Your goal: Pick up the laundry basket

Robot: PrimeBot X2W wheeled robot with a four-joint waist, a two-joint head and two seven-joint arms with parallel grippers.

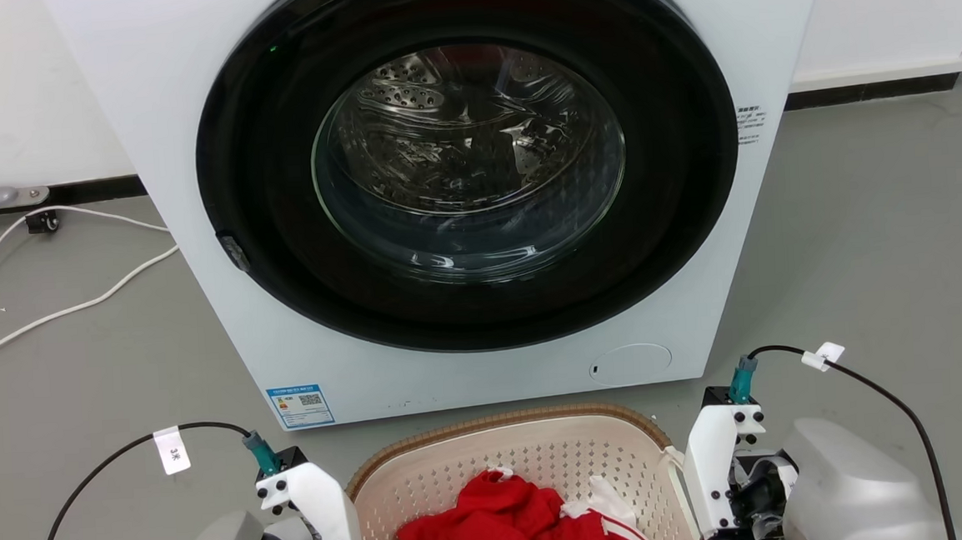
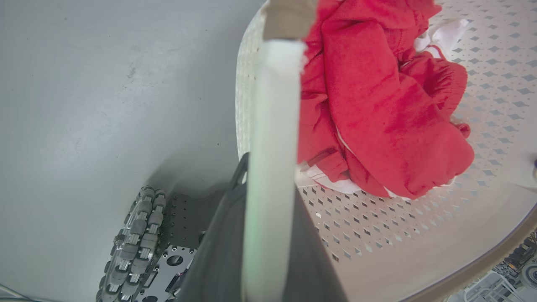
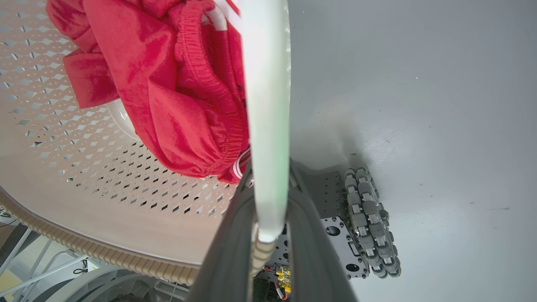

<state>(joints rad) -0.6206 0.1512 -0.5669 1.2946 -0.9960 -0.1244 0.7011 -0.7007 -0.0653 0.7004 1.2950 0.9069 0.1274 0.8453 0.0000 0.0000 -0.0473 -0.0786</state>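
The laundry basket (image 1: 499,426), cream-white and perforated with a brown woven rim, sits at the bottom middle of the head view, between my two wrists. It holds a red garment (image 1: 497,528) and a bit of white cloth. In the left wrist view my left gripper (image 2: 268,176) is shut on the basket's white side handle (image 2: 277,105), next to the red garment (image 2: 377,105). In the right wrist view my right gripper (image 3: 270,176) is shut on the other white handle (image 3: 266,84). I cannot tell whether the basket touches the floor.
A white front-loading washer (image 1: 767,27) with its round glass door shut stands just beyond the basket. White cables (image 1: 74,307) trail over the grey floor at the left. My base's roller wheels (image 2: 138,239) (image 3: 369,222) sit below each handle.
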